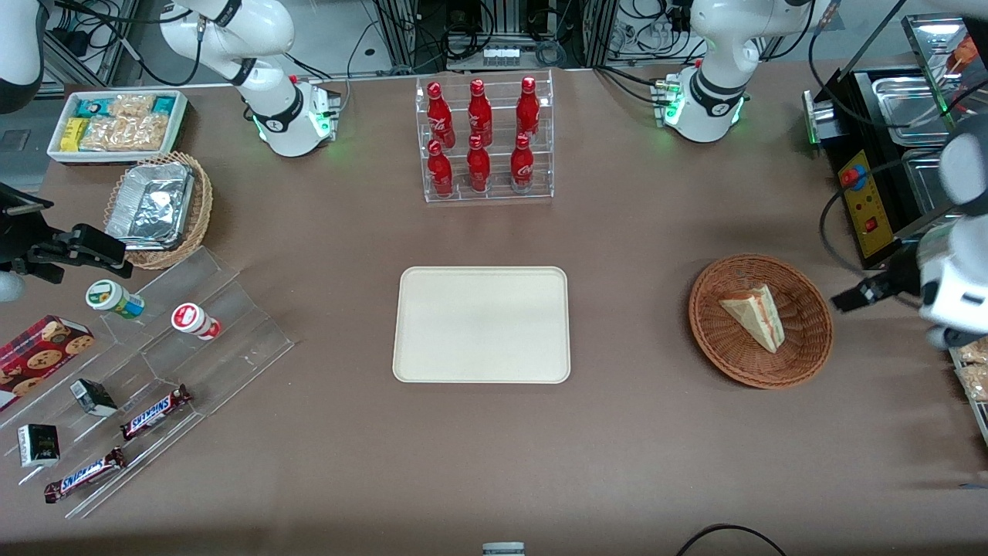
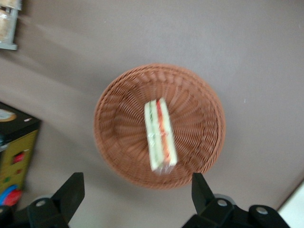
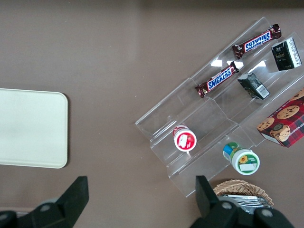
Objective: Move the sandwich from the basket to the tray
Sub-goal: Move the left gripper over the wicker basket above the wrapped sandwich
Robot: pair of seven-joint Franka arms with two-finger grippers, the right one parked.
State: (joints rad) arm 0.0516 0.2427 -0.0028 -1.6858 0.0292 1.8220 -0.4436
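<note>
Overhead, my gripper (image 2: 135, 192) hangs with fingers spread wide, holding nothing, above the basket (image 2: 118, 156). Within it lies the sandwich (image 2: 160, 134), well apart from the tray (image 1: 482, 324) at table centre.

A: What lies toward the parked arm's end of the desk?

B: A clear stepped stand (image 1: 177, 347) with two Snickers bars (image 1: 154, 411), two small cups (image 1: 195, 321) and dark packets (image 1: 93, 396). A cookie box (image 1: 38, 359) sits beside it. Farther from the camera: a foil container (image 1: 150, 205) in a wicker basket, and a snack bin (image 1: 116, 123) at the corner.

A: Mid-desk?

B: A rack of six red bottles (image 1: 482, 139).
</note>
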